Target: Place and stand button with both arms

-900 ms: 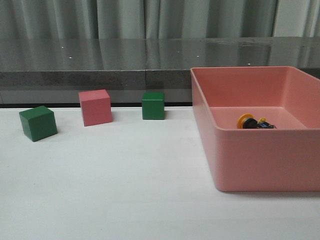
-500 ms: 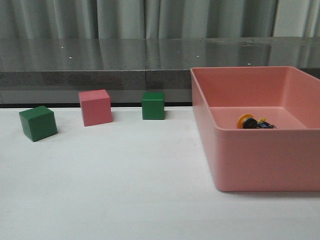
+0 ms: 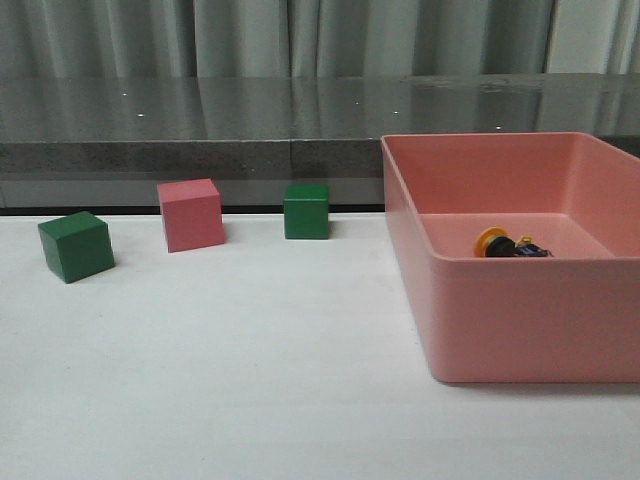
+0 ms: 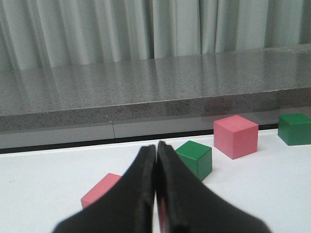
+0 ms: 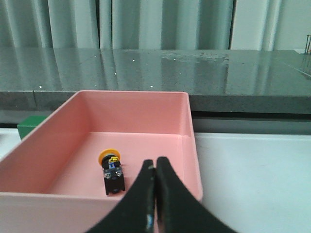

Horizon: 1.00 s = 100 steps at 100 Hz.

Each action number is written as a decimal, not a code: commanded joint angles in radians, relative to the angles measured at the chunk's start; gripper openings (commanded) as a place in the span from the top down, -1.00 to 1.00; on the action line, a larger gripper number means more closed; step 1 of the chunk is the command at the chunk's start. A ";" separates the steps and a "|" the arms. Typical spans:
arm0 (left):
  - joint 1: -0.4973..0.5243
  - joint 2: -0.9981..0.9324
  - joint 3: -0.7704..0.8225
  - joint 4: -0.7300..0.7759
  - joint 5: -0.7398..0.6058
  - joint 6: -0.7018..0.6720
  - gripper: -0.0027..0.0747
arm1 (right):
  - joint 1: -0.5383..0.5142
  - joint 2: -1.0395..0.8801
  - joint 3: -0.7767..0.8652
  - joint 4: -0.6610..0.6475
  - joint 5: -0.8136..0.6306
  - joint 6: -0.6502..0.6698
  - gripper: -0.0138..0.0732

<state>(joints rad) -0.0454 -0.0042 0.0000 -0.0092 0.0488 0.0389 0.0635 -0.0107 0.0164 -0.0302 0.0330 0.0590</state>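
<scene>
Item: button (image 5: 112,170), lying on its side on the floor of the pink bin (image 5: 189,145), toward its middle. Right gripper (image 5: 155,167): jaws pressed together, empty, above the bin's near wall. Left gripper (image 4: 156,155): likewise closed (well away from the bin). Handling advice: spread the right jaws before descending; grasp across the black body, clear of the bin walls.

Button (image 3: 508,244): yellow mushroom cap, black collar, blue-black contact block. Lies on its side on the floor of the pink bin (image 3: 520,320), cap toward the far wall; untouched. Also visible in the right wrist view (image 5: 112,172).
</scene>
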 commanded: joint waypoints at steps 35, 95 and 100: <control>0.003 -0.032 0.030 -0.008 -0.080 -0.010 0.98 | -0.006 0.326 -0.570 0.050 0.432 -0.006 0.82; 0.003 -0.032 0.030 -0.008 -0.080 -0.010 0.98 | 0.012 1.147 -1.034 0.091 0.574 -0.096 0.82; 0.003 -0.032 0.030 -0.008 -0.080 -0.010 0.98 | 0.027 1.188 -1.041 0.091 0.590 -0.131 0.81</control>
<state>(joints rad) -0.0454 -0.0042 0.0000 -0.0092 0.0488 0.0389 0.0743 1.1326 -0.9759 0.0523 0.6477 -0.0069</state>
